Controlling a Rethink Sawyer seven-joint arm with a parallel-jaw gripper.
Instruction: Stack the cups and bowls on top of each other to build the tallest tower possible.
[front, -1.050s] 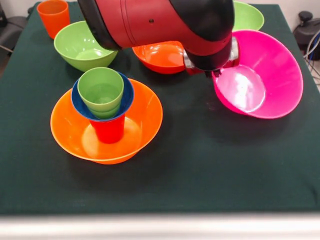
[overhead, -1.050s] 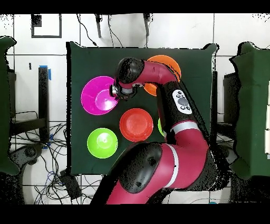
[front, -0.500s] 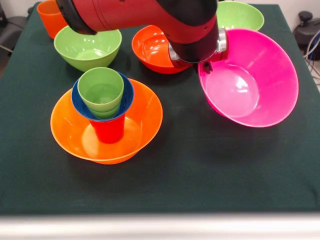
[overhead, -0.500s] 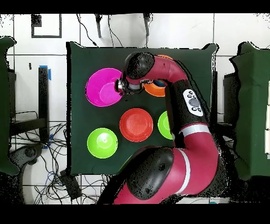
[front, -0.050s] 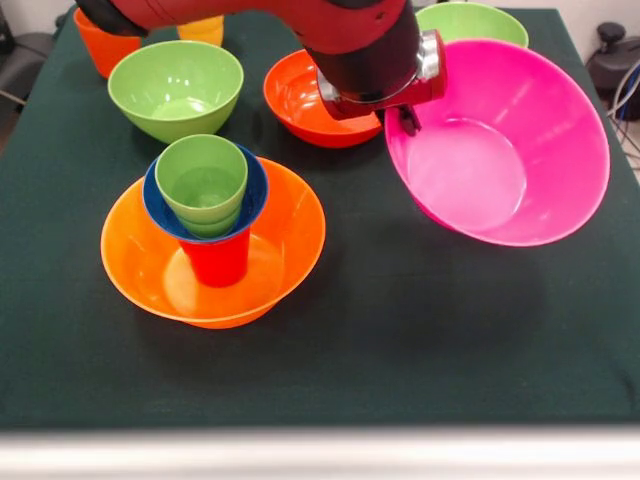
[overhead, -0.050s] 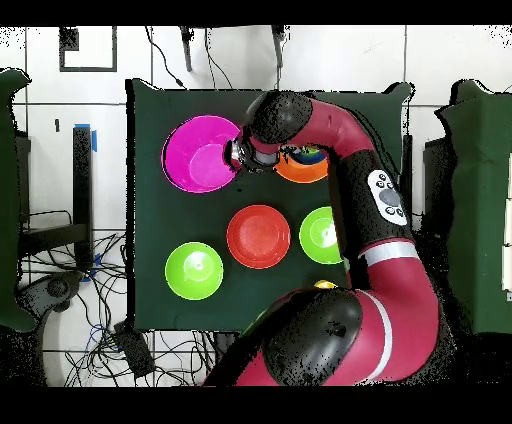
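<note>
Nearest me on the dark green tablecloth (front, -0.050s: 420, 340), toward the left edge, I see the large orange bowl (front, -0.050s: 290, 240) sitting flat as the tower's base. Inside it stands the red cup (front, -0.050s: 217, 260), mouth up, with the small blue bowl (front, -0.050s: 256, 190) on top and the light green cup (front, -0.050s: 203, 180) nested in that, mouth up; there may be a second green cup under it, can't separate them.

Further back, right side, the large pink bowl (front, -0.050s: 520, 130) is tilted steeply, its opening facing me, and appears lifted off the cloth. The gripper (front, -0.050s: 408, 118) sits at the bowl's left rim; it seems pinched onto that rim, though the wrist covers the fingers. In the overhead view the gripper (overhead, -0.050s: 240, 158) meets the pink bowl (overhead, -0.050s: 195, 155) at its edge nearest the orange bowl (overhead, -0.050s: 300, 168).

Behind the tower: a light green bowl (front, -0.050s: 175, 85) and the red-orange bowl (front, -0.050s: 300, 95), partly under the arm. Along the far edge: an orange cup (front, -0.050s: 100, 40), a yellow cup (front, -0.050s: 203, 30), and a second light green bowl (front, -0.050s: 470, 22).
</note>
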